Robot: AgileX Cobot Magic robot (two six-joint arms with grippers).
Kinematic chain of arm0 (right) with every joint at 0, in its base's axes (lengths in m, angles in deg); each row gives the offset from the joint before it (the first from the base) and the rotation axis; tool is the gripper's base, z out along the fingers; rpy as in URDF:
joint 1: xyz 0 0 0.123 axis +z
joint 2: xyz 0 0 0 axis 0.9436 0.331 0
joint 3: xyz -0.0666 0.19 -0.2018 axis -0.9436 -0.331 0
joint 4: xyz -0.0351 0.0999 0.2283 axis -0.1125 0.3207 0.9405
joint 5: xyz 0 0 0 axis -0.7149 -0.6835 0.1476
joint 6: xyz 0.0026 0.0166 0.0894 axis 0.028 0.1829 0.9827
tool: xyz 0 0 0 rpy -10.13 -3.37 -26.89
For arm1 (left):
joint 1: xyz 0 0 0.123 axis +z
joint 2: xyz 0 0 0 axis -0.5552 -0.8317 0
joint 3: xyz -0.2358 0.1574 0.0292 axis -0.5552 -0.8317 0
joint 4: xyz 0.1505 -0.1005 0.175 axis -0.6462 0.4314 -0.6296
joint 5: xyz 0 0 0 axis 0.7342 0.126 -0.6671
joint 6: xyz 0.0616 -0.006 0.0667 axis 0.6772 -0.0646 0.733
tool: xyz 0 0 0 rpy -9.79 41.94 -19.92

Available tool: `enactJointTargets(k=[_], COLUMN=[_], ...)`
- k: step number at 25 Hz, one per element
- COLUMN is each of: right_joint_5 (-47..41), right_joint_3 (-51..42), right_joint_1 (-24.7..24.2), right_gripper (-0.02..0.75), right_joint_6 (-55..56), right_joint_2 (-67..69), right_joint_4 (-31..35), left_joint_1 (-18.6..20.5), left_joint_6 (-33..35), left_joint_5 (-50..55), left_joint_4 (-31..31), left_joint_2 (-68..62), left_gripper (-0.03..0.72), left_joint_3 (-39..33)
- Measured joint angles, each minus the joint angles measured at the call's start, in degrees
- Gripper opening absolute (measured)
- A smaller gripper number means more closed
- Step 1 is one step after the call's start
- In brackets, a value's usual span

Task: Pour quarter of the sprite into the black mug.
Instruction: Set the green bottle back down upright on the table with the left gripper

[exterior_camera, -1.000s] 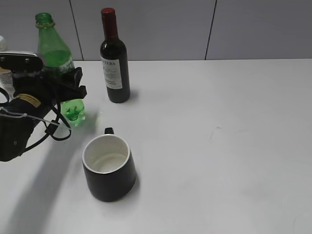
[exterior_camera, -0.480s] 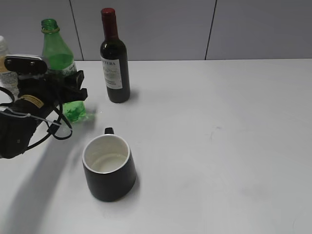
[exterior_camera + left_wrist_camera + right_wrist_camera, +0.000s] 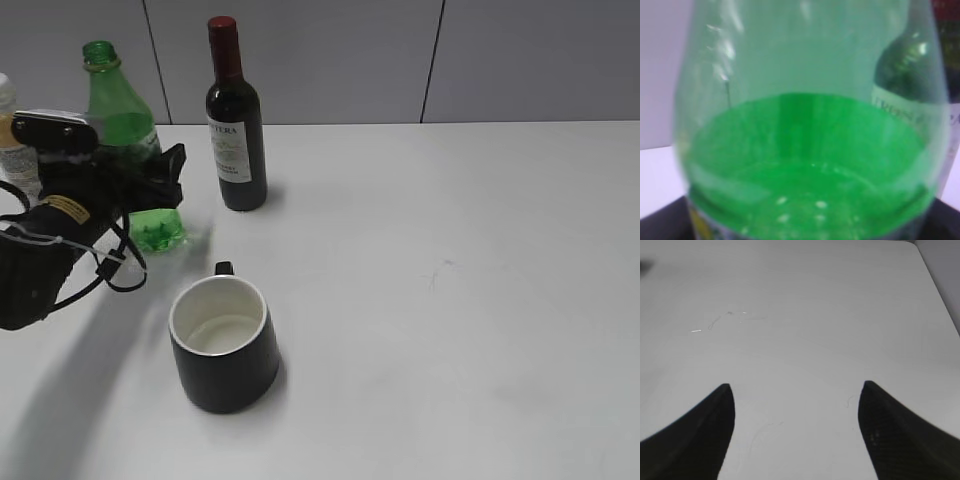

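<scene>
The sprite (image 3: 120,120) is a green plastic bottle with no cap, near upright at the back left, with its base (image 3: 156,229) close to the table. My left gripper (image 3: 135,185) is open around its middle. In the left wrist view the sprite (image 3: 805,150) fills the frame, with liquid in the lower part. The black mug (image 3: 224,345), white inside, stands upright in front of the bottle and to its right, with its handle pointing away. My right gripper (image 3: 795,405) is open and empty above bare table; it does not show in the exterior view.
A dark wine bottle (image 3: 235,130) stands at the back, right of the sprite, and shows through the green plastic in the left wrist view (image 3: 915,75). Another bottle (image 3: 8,130) is partly visible at the far left edge. A grey wall runs behind the white table (image 3: 450,300).
My left gripper and the sprite have shifted a little to the right, toward the wine bottle. The mug and the wine bottle have not moved.
</scene>
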Motion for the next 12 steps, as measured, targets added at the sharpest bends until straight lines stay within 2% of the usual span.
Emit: enactJointTargets(k=[3,12], right_joint_5=[0.0,0.0], right_joint_3=[0.0,0.0], right_joint_1=[0.0,0.0], right_gripper=[0.583,0.583], right_joint_6=[0.0,0.0], right_joint_2=[0.0,0.0], right_joint_4=[0.0,0.0], left_joint_1=[0.0,0.0], left_joint_6=[0.0,0.0], left_joint_5=[-1.1,-1.1], left_joint_4=[-0.1,-0.1], left_joint_2=[0.2,4.2], left_gripper=[0.659,0.664], left_joint_3=[-1.9,-8.8])
